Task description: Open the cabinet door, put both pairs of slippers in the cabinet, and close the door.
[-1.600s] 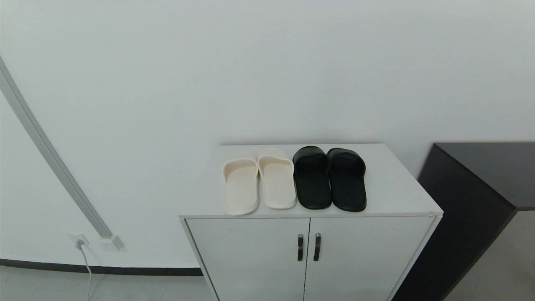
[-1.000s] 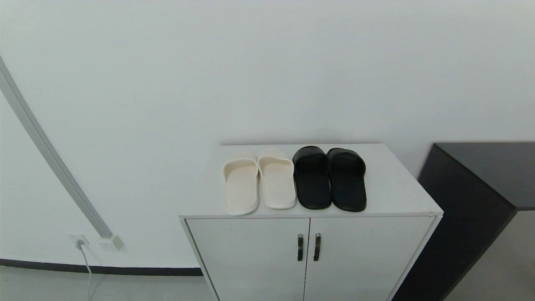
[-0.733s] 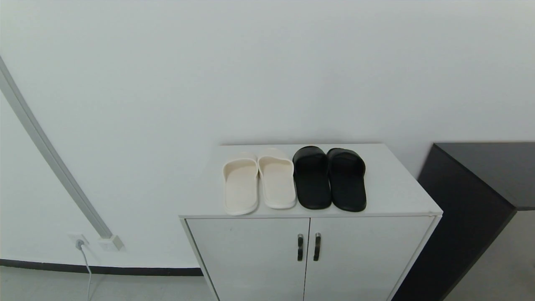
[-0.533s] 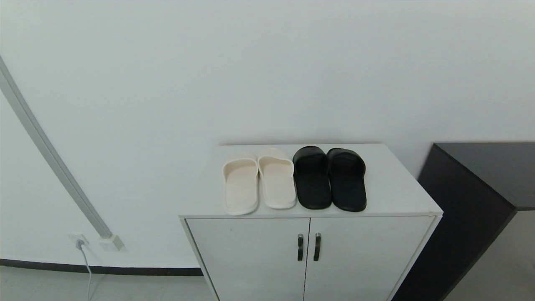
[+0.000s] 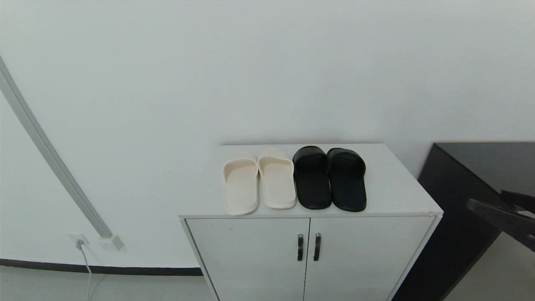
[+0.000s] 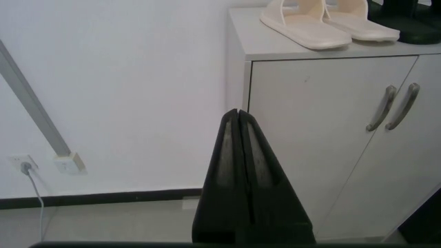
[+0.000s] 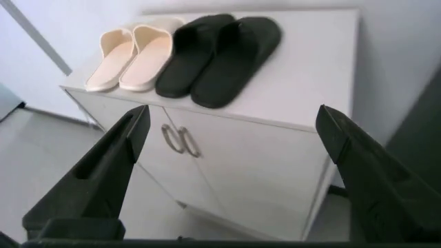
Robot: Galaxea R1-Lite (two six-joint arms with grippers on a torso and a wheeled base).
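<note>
A white two-door cabinet (image 5: pixel 250 259) stands against the wall with both doors closed; two dark handles (image 5: pixel 308 247) meet at the middle. A cream pair of slippers (image 5: pixel 259 182) and a black pair (image 5: pixel 330 179) lie side by side on its top. My right gripper (image 5: pixel 485 197) is open, low to the right of the cabinet, in front of the dark furniture. Its wrist view shows the slippers (image 7: pixel 217 58) and handles (image 7: pixel 179 140) between the spread fingers (image 7: pixel 103 172). My left gripper (image 6: pixel 238 114) is shut on nothing, low and left of the cabinet front (image 6: pixel 324 138).
A dark cabinet (image 5: pixel 468 225) stands close to the white cabinet's right side. On the left wall runs a slanted grey cable duct (image 5: pixel 46 154), with a socket and cord (image 5: pixel 79 242) near the floor. Open floor lies to the left of the cabinet.
My right gripper has come into the head view at the right edge. The slippers and the cabinet doors have not moved.
</note>
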